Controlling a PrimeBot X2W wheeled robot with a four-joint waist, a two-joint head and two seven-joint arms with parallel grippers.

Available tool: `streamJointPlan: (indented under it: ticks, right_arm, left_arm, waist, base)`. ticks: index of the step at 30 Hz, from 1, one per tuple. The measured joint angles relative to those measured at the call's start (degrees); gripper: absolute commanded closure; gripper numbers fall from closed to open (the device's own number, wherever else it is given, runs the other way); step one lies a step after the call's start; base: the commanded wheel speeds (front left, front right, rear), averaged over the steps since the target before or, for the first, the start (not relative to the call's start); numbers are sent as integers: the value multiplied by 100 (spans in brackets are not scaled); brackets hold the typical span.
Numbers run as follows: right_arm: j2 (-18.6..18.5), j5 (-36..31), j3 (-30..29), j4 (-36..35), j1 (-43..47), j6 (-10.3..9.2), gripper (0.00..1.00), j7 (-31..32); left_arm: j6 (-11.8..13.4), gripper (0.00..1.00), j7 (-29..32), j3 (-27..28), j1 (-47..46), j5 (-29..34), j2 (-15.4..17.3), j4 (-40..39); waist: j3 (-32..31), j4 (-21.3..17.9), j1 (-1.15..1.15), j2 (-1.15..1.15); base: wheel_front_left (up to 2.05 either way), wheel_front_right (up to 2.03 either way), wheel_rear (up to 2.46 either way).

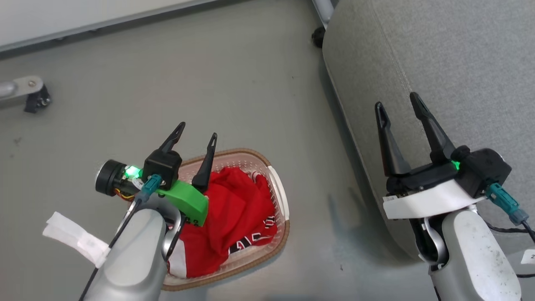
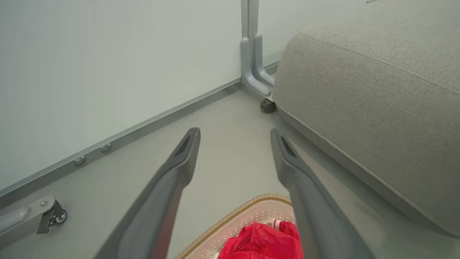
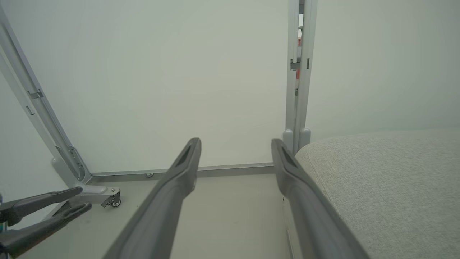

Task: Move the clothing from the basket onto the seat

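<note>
- Far left, a grey frame foot with a small caster (image 1: 35,98) stands on the floor, well apart from the basket.
- My left gripper (image 1: 198,129) hangs over the basket's far left corner, fingers spread wide and empty — clear of the fabric.
- The basket (image 1: 279,188) sits on the floor, left of the seat and not touching it. The clothing (image 1: 234,209) lies heaped inside it.
- From the head I see black-and-white lettering on a lower fold. My left wrist view gives the woven-look rim (image 2: 230,217) close up, and a red bunch with a bit of white trim.
- The seat (image 1: 439,62) takes up the right side (its rounded flank and seam read best from the left wrist).
- My right gripper (image 1: 396,100) hovers over the seat's left edge, fingers wide apart, holding nothing.
- My right wrist view catches the seat's flat top (image 3: 388,180).
- The floor (image 1: 230,83) is smooth grey; pale wall panels (image 2: 107,72) on grey wheeled frames close the room behind.
</note>
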Motion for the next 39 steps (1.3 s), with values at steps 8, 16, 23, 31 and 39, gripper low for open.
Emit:
streamJointPlan:
  ticks: [8, 16, 23, 31, 39]
  right_arm:
    - [0, 43, 43, -277, -308, 0, 0, 0]
    - [-1, 52, 104, -468, -613, 0, 0, 0]
    - [-1, 51, 146, -604, -803, 0, 0, 0]
    - [-1, 54, 164, -755, -953, 0, 0, 0]
    - [0, 48, 196, -877, -1036, 0, 0, 0]
  left_arm:
    - [0, 0, 0, -703, -534, -146, 182, 644]
    - [-9, 0, -1, -1289, -1018, -327, 293, 1441]
    - [-9, 0, 0, -1707, -1377, -454, 325, 2008]
    - [-9, 0, -1, -2296, -1798, -686, 319, 2509]
    - [-9, 0, -1, -3000, -2086, -996, 253, 2960]
  waist:
    - [722, -315, 0, 0]
    - [1423, -528, 0, 0]
    - [1972, -639, 1, 0]
    - [2532, -712, 0, 0]
    - [2949, -752, 0, 0]
  base:
    - [0, 0, 0]
    - [0, 0, 0]
    - [0, 0, 0]
    - [0, 0, 0]
    - [0, 0, 0]
